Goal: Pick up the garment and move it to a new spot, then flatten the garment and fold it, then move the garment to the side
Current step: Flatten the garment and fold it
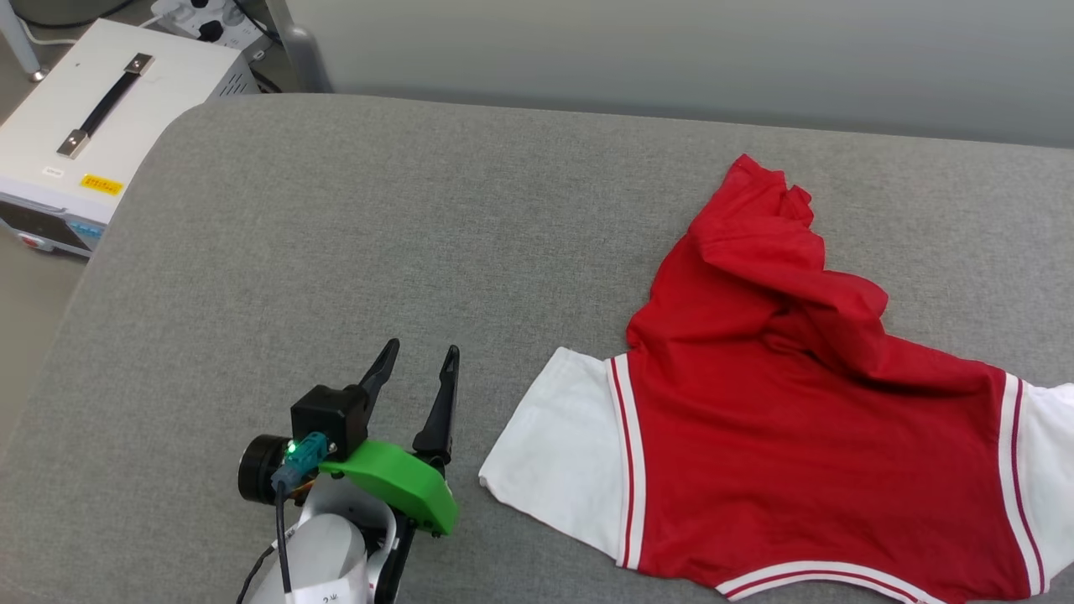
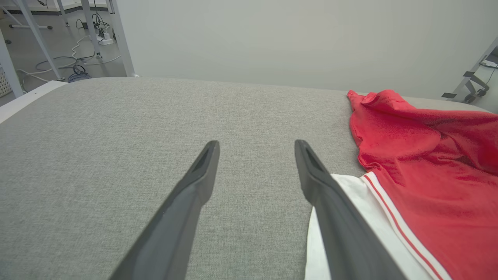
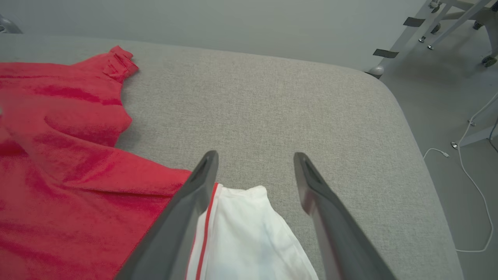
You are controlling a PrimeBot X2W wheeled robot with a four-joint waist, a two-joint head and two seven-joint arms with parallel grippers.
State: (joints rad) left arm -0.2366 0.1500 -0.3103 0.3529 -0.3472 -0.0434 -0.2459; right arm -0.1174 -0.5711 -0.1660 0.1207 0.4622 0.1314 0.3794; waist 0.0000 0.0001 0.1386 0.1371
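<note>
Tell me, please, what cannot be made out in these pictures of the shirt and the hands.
- Head view: the shirt's near edge and the sleeve at its right run out of frame.
- Head view: bunched folds hide the shirt's far part.
- Right wrist view: part of that sleeve; the right hand's own finger covers the spot.
- Head view: the white box's yellow label is too small to read.

A rumpled red shirt (image 1: 780,453) lies at four o'clock on the table (image 1: 336,252). The left gripper (image 1: 424,346), fingers spread, is at seven o'clock.
</note>
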